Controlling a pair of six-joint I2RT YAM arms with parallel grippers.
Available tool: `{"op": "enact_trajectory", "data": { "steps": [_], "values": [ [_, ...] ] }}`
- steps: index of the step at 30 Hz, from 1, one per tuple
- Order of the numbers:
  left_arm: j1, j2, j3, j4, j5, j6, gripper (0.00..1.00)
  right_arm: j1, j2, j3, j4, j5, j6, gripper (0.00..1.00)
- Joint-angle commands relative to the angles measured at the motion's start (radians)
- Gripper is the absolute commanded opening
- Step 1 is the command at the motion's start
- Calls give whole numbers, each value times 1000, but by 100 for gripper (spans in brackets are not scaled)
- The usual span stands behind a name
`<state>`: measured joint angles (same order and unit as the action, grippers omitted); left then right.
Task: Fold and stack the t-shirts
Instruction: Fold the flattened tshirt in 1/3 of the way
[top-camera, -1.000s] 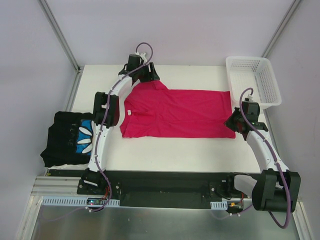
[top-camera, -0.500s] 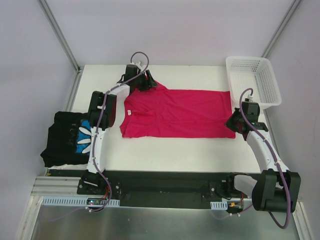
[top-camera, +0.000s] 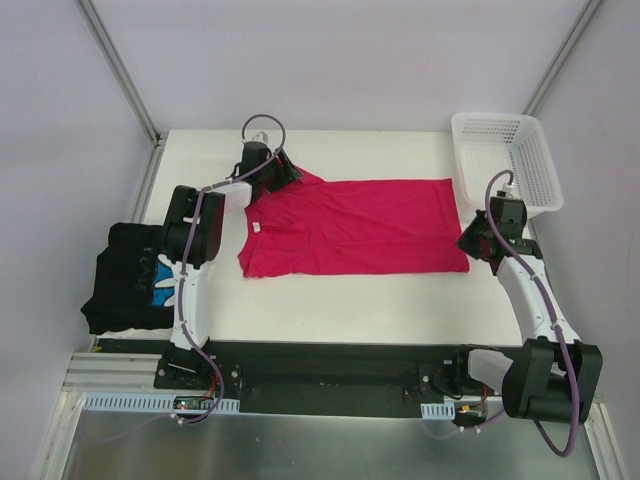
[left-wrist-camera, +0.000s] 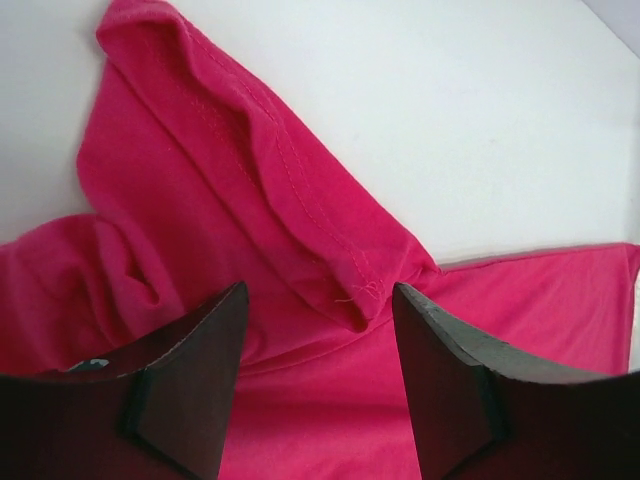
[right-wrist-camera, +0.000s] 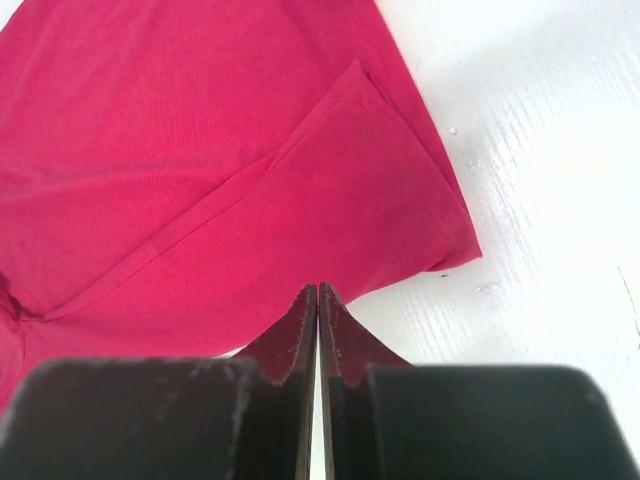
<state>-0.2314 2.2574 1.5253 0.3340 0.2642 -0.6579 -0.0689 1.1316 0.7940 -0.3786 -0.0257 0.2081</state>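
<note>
**A:** Where is the crimson t-shirt?

**B:** I see it spread flat in the middle of the worktop, collar toward my left arm and hem toward my right. The black t-shirt lies at the worktop's left edge.

**A:** And the tools?

**B:** My left tool stands wide above the rumpled far sleeve and grips nothing. My right tool is pressed fully closed at the hem corner, near the white basket. I cannot tell whether it pinches cloth.
</note>
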Motion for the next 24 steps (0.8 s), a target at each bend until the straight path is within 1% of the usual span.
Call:
{"op": "enact_trajectory", "data": {
  "steps": [1,2,7,12,13,16,19,21,22,24],
  "values": [
    [14,-125,-109,54,-187,-69,59,-14,19,62,-23,12,-16,4],
    [14,-143,-138,69,-228,-77,59,-14,20,63,-23,12,-18,5],
    [15,-197,-201,108,-341,-69,59,-22,19,71,-37,12,-29,5],
    [26,-269,-252,105,-425,-29,59,-26,17,71,-37,6,-32,5],
    [27,-285,-261,105,-469,-23,59,-26,19,70,-37,0,-30,4],
    [38,-337,-304,102,-523,-5,60,-26,20,63,-25,-23,-29,5],
    [47,-367,-310,85,-537,14,61,-25,36,60,-8,-55,-24,5],
    [47,-380,-309,82,-504,21,62,-25,65,63,-3,-72,-15,6],
    [47,-384,-310,85,-473,17,63,-23,80,66,33,-107,-10,7],
    [43,-389,-309,86,-360,-17,66,-14,147,83,67,-135,2,9]
  ]
}}
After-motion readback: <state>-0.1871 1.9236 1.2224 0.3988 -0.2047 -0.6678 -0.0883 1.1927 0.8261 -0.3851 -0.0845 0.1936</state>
